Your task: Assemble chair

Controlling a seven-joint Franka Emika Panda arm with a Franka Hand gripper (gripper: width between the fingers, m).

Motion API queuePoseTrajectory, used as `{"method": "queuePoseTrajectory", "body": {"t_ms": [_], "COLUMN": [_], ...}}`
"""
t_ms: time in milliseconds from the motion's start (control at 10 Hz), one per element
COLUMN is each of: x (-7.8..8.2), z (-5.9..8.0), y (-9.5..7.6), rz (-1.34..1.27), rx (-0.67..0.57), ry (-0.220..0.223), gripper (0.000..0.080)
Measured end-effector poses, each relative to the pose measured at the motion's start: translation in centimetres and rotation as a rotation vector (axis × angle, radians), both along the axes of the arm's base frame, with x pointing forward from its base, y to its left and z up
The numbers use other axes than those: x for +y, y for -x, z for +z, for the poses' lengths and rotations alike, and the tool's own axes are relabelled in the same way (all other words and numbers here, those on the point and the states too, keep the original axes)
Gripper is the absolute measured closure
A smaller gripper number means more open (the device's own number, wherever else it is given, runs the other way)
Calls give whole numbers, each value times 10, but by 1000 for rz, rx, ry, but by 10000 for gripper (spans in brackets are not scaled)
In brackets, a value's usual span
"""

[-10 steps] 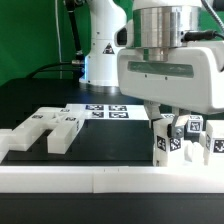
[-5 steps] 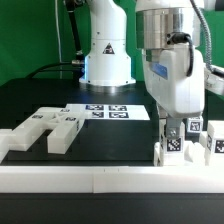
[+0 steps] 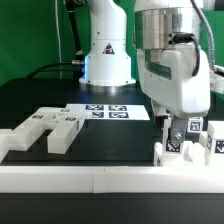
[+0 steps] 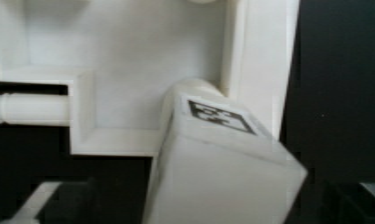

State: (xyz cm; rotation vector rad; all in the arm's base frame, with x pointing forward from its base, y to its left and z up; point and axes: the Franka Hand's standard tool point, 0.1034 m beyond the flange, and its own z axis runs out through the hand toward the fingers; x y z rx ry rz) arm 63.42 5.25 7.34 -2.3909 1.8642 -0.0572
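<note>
The chair's joined white pieces point(image 3: 186, 146) stand against the border rail at the exterior view's right, with several tagged blocks and posts upright. My gripper point(image 3: 180, 128) hangs straight down over them. In the wrist view a tagged white post point(image 4: 219, 150) rises between the fingers of my gripper point(image 4: 205, 208), and dark gaps show on both sides of it, so the jaws stand open around it. Behind the post lie a flat white slab point(image 4: 139, 60) and a round peg point(image 4: 24, 105). Two notched white blocks point(image 3: 45, 128) lie at the exterior view's left.
The marker board point(image 3: 108, 111) lies flat at the middle back, in front of the robot base point(image 3: 108, 62). A long low white border rail point(image 3: 90, 180) runs along the near edge. Black tabletop lies between the notched blocks and the joined pieces.
The hand has turned about its vertical axis above the joined pieces. The jaws, shut on the tagged post before, have parted from it. The notched blocks have not moved.
</note>
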Motion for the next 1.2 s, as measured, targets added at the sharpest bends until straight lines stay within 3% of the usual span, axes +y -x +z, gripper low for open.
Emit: {"method": "queuePoseTrajectory", "body": {"t_ms": [700,1200], "x": [-4,0], "z": [2,2], "y": [-3,-2], "rz": [689,980], "rx": [-47,-44], "ry": [73,125], "gripper": [151,151]}}
